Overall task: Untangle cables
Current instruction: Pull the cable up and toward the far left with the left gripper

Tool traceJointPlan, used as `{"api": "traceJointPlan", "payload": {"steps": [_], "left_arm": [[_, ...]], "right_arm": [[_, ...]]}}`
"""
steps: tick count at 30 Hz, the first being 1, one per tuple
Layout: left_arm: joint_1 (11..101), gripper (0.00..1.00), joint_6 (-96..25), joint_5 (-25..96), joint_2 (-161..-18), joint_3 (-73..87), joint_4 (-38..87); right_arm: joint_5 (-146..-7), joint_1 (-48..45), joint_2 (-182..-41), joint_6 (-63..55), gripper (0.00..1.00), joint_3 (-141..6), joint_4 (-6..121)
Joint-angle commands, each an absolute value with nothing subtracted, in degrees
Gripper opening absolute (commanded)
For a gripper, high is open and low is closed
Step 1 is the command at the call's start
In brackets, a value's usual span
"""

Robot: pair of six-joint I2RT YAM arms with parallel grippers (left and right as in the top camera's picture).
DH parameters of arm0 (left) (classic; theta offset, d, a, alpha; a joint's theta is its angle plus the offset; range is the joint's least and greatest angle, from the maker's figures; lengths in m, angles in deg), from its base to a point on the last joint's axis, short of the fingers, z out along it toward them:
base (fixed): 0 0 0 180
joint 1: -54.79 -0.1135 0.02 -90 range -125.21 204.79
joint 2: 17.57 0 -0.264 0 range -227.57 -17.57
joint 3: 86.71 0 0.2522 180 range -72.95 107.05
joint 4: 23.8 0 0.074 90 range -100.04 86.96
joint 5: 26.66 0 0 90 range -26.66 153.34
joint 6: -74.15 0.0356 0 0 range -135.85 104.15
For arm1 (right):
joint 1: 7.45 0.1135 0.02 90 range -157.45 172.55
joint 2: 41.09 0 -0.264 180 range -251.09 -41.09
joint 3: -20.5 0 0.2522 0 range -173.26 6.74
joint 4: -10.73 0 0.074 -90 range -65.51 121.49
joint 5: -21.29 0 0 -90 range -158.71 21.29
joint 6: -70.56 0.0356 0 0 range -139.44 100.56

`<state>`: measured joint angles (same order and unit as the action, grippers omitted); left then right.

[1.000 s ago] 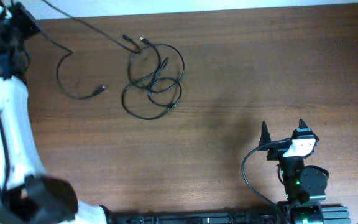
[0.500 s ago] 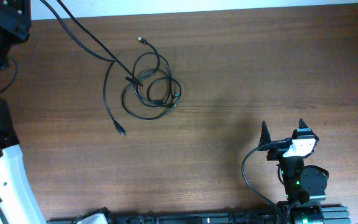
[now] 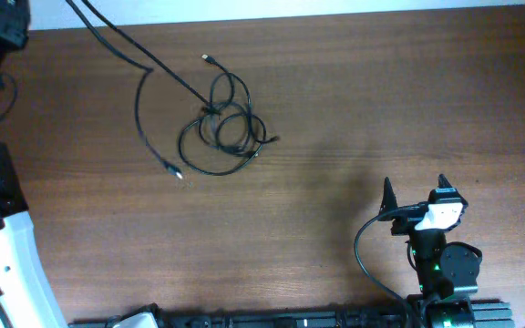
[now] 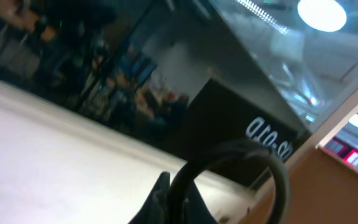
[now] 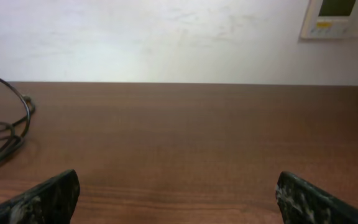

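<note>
Right end effector [image 3: 415, 189] is parked at the near right of the tabletop [image 3: 381, 100], fingers spread wide with nothing held between them. Its wrist view backs that up: mostly bare wood ahead. So nothing is being done on that side yet.

The left end effector [image 4: 166, 202] is trickier. Only a dark sliver of it can be made out at the bottom of its wrist view, which is pointed up at the room, so whether it's apart or clamped on something honestly can't be told. A black loop is seen arching in front of that camera, but which wire it is can't be called either.

The cables [image 3: 221, 128] are lying left of centre toward the far edge, mostly bunched in a knot [image 3: 217, 114] of overlapping loops. One long strand [image 3: 117, 41] is drawn out of the bunch in a fairly straight line toward the far left corner and off the top of the overhead view. Another cord curls round the left of the knot and ends in a plug [image 3: 173, 171] dangling above the wood.

This is judged to be the pull-one-cord-free stage, with plenty left, since the knot isn't undone. Next, the bunch would probably need to be pinned by the idle right side while the long strand is drawn away slowly, or the whole tangle could just get dragged along.
</note>
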<state>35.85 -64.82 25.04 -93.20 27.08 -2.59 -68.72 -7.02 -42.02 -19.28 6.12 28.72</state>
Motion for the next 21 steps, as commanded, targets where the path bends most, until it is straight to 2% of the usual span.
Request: {"api": "traceJointPlan", "payload": {"steps": [1,2,5,8,11,13,14,15,17,20,21], "left_arm": [[35.7,0.00,-67.9,32.1,-93.6,27.6,-4.0],[35.7,0.00,-69.1,33.1,-94.3,27.6,-4.0],[36.5,0.00,-87.4,25.4,-96.7,27.6,-8.5],[41.3,0.00,-89.5,19.1,-98.6,27.6,-12.2],[43.9,0.00,-89.6,21.6,-99.1,27.6,-13.1],[45.0,0.00,-97.3,25.9,-99.1,27.7,-18.1],[46.1,0.00,-103.8,26.1,-99.1,27.7,-25.4],[47.0,0.00,-103.9,26.1,-99.1,27.7,-30.8],[49.9,0.00,-103.5,25.4,-99.1,27.7,-31.0],[49.9,0.00,-91.5,30.0,-99.2,27.6,-20.1],[49.0,0.00,-82.8,40.1,-99.2,27.6,-12.8]], "right_arm": [[-68.4,-6.7,-41.8,-19.2,0.98,6.4,29.1],[-68.4,-6.7,-41.8,-19.2,0.98,6.4,29.1],[-68.4,-6.7,-41.8,-19.2,0.98,6.4,29.1],[-68.4,-6.7,-41.8,-19.2,0.98,6.4,29.1],[-68.4,-6.7,-41.8,-19.2,0.98,6.4,29.1],[-68.4,-6.7,-41.8,-19.2,0.98,6.4,29.1],[-68.4,-6.7,-41.8,-19.2,0.98,6.4,29.1],[-68.4,-6.7,-41.8,-19.2,0.98,6.4,29.1],[-68.4,-6.7,-41.8,-19.2,0.98,6.4,29.1],[-68.4,-6.7,-41.8,-19.2,0.98,6.4,29.1],[-68.4,-6.7,-41.8,-19.2,0.99,6.4,29.1]]}}
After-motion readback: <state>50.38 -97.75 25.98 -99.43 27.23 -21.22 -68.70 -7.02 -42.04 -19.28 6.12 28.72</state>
